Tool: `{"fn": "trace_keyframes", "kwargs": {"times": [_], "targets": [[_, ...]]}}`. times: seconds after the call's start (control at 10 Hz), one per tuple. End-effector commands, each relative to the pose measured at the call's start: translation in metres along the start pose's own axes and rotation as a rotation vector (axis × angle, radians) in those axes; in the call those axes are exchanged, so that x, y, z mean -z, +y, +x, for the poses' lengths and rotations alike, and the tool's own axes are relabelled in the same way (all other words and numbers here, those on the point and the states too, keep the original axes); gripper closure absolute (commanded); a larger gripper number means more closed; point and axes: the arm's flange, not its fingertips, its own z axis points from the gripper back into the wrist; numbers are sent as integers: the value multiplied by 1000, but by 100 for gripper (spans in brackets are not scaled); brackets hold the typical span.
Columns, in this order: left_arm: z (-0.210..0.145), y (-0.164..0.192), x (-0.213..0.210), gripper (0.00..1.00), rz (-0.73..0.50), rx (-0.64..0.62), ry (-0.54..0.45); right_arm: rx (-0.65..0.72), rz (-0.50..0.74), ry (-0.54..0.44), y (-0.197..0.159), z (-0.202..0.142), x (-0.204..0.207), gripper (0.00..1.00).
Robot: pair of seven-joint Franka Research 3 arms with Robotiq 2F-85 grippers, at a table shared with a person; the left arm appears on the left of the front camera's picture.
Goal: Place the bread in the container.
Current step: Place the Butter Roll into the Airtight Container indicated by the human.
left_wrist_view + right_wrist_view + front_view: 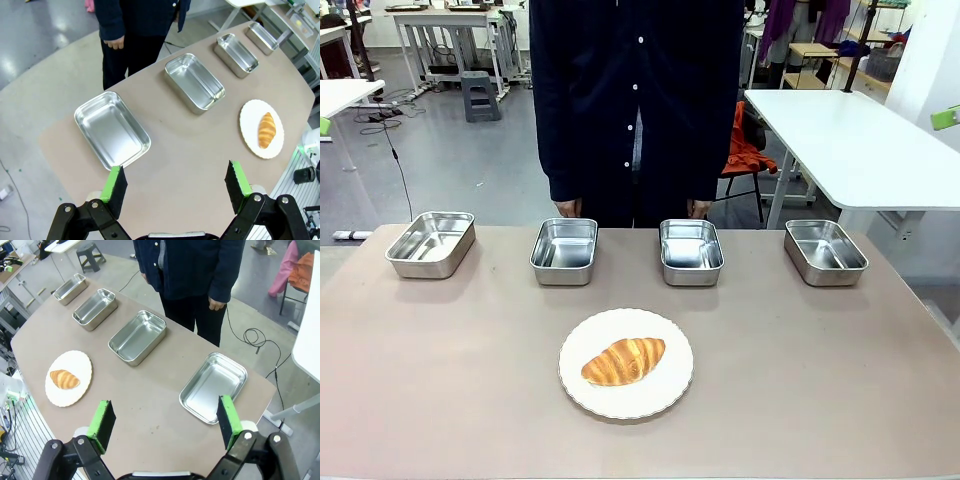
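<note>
Croissant [623, 361] on white plate [670, 390]; left fingers [116, 186] and right fingers [102, 421] both wide apart, empty.

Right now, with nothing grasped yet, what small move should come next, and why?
Probably lower the right end effector toward the croissant: its jaws stand open, the croissant lies untouched on the plate, and all four pans are empty.

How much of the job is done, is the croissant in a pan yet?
Nothing is done yet. The croissant lies on the white plate, and all four steel pans are empty. The left hand and right hand are both open above the table, holding nothing. Left to do: pick up the croissant and set it in a pan.
</note>
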Motion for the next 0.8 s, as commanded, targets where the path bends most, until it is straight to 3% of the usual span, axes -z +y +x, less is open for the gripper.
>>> {"fn": "trace_keyframes", "kwargs": {"times": [0.0, 0.7], "targets": [[-1, 1, -2, 0, -7, 5, -11, -17, 10, -21, -2, 1, 1, 0], [-1, 1, -2, 0, -7, 5, -11, -17, 10, -21, -2, 1, 1, 0]]}}
